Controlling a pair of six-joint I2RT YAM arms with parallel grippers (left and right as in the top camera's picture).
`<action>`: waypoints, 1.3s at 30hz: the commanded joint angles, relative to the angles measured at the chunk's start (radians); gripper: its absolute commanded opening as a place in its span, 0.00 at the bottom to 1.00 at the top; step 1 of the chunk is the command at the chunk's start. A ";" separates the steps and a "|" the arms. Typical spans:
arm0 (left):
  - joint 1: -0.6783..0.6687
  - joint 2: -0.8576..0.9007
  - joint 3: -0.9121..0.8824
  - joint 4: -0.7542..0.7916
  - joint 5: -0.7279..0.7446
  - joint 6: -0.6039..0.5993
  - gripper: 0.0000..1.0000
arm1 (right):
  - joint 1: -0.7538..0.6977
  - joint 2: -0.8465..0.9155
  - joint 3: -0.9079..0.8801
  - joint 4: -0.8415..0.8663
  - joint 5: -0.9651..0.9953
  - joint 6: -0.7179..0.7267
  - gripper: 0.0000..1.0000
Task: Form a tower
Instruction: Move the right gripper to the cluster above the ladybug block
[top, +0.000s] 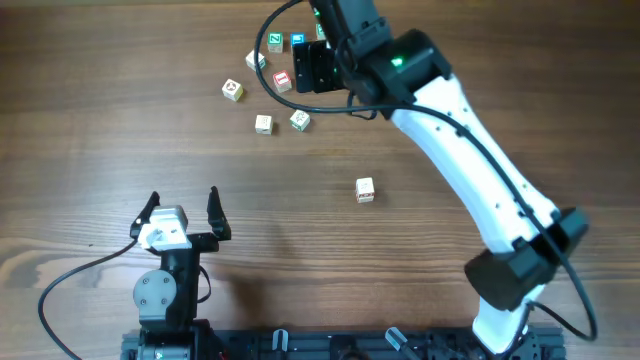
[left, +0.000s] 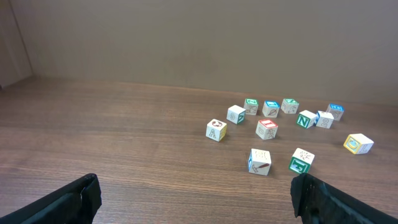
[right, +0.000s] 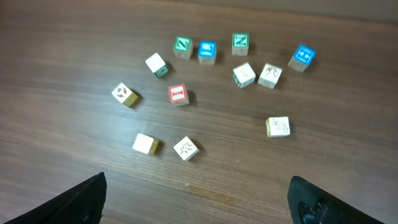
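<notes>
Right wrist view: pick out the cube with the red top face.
The red-framed cube left of centre; all others show green, blue or white tops.

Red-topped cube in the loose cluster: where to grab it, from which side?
Pinch the red-topped cube on two opposite side faces, coming straight down with the open right gripper. It lies flat, red face up, with bare table on every side and nothing touching it. Turn the wrist to match its slight skew.
</notes>
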 joint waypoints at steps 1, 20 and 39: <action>0.006 -0.005 -0.003 0.000 -0.013 0.018 1.00 | 0.000 0.098 0.006 -0.009 0.000 0.045 0.96; 0.006 -0.005 -0.003 0.000 -0.013 0.018 1.00 | 0.000 0.275 0.005 0.019 -0.043 0.060 1.00; 0.006 -0.005 -0.003 0.000 -0.013 0.018 1.00 | 0.000 0.275 -0.176 0.192 -0.043 0.094 1.00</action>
